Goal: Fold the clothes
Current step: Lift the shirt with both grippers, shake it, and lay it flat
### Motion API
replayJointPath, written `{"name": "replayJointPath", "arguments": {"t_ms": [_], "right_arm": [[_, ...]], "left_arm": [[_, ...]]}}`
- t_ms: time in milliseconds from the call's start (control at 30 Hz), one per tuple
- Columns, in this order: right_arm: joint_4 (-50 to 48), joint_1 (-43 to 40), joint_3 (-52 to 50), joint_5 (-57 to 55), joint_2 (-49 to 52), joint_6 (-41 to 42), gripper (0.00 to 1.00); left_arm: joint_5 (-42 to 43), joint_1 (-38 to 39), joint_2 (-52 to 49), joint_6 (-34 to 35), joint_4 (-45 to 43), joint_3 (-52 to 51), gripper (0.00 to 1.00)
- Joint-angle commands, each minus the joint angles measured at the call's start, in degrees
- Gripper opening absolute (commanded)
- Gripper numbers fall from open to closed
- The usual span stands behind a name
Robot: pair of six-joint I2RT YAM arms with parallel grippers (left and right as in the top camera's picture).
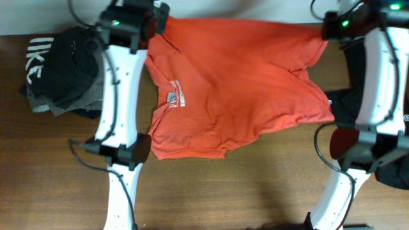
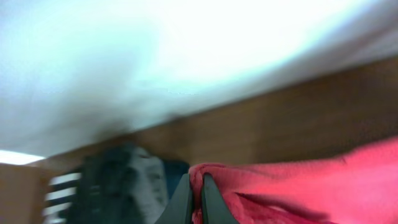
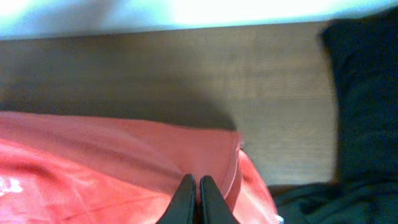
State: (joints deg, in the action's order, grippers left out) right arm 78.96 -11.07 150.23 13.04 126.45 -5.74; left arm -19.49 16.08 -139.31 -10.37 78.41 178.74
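Observation:
The red-orange T-shirt is held up by its far edge above the wooden table, with a small white tag near its left side. My left gripper is at the far left corner of the shirt, shut on a pinch of its fabric; the jaws show in the left wrist view. My right gripper is at the far right corner, shut on the shirt's edge; its jaws show in the right wrist view. The far edge is held stretched between the grippers.
A pile of dark clothes with white lettering lies at the far left, also in the left wrist view. More dark cloth lies at the right, also in the right wrist view. The table's far edge is just behind the shirt.

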Motion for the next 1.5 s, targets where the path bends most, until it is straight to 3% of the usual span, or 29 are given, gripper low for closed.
{"name": "replayJointPath", "arguments": {"t_ms": [0, 200, 400, 967, 1233, 1467], "right_arm": [[4.28, -0.66, 9.09, -0.17, -3.28, 2.25, 0.04], [11.28, -2.75, 21.38, -0.15, -6.12, 4.76, 0.04], [16.46, -5.44, 26.73, -0.15, -12.7, 5.25, 0.04], [18.34, -7.04, 26.77, -4.96, -41.79, 6.91, 0.04], [18.36, -7.02, 24.98, -8.83, -45.42, 7.96, 0.04], [18.34, -6.99, 14.88, -8.83, -43.78, 7.72, 0.04]], "left_arm": [[-6.38, -0.9, 6.27, 0.66, 0.09, 1.01, 0.01], [-8.7, -0.92, 14.01, 0.48, 0.52, 1.01, 0.01], [-8.68, -0.85, 23.04, 0.48, 1.9, 1.01, 0.01], [-4.68, -0.85, 50.56, 0.7, 9.14, 0.94, 0.01], [-4.04, -0.85, 54.25, 0.66, 9.07, -0.83, 0.01], [-4.07, -0.85, 52.04, 0.66, 6.91, -11.91, 0.01]]}}
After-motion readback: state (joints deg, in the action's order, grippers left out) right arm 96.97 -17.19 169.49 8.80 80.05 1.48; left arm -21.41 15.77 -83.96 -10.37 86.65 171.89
